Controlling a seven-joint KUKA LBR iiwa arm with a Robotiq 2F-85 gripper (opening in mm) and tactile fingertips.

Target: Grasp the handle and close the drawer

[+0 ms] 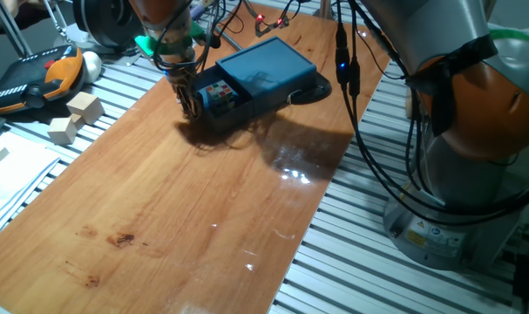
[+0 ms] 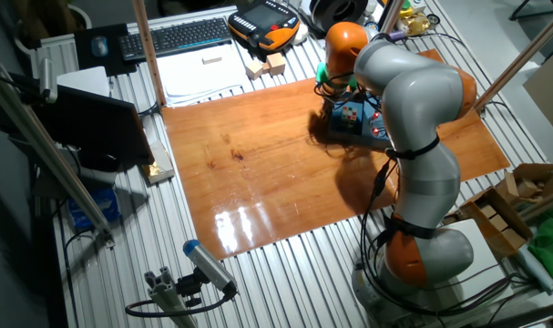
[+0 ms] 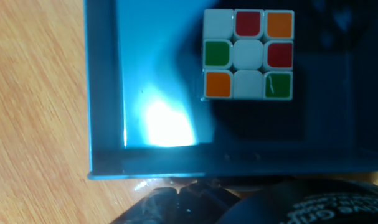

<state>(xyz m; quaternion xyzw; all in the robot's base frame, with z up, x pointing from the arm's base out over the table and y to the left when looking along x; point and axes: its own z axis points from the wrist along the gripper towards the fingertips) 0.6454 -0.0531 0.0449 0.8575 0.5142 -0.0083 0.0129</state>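
Note:
The dark teal drawer [image 1: 209,105] stands pulled out of its flat box [image 1: 268,68] at the far end of the wooden table. A multicoloured puzzle cube [image 1: 217,91] lies inside it. My gripper [image 1: 191,106] points down at the drawer's front face. In the hand view the drawer's front wall [image 3: 238,165] runs across the bottom, and the cube [image 3: 248,54] sits behind it. Only pale glints of the handle [image 3: 175,184] show, where my dark fingers [image 3: 152,205] meet below that wall. From the other fixed view, my arm partly hides the drawer [image 2: 367,134].
Two wooden blocks [image 1: 75,116] and an orange-black pendant [image 1: 37,78] lie left of the board on the slatted table. Cables hang near the box's right side [image 1: 347,70]. The robot base [image 1: 473,139] stands at the right. A keyboard [image 2: 180,36] lies beyond the board.

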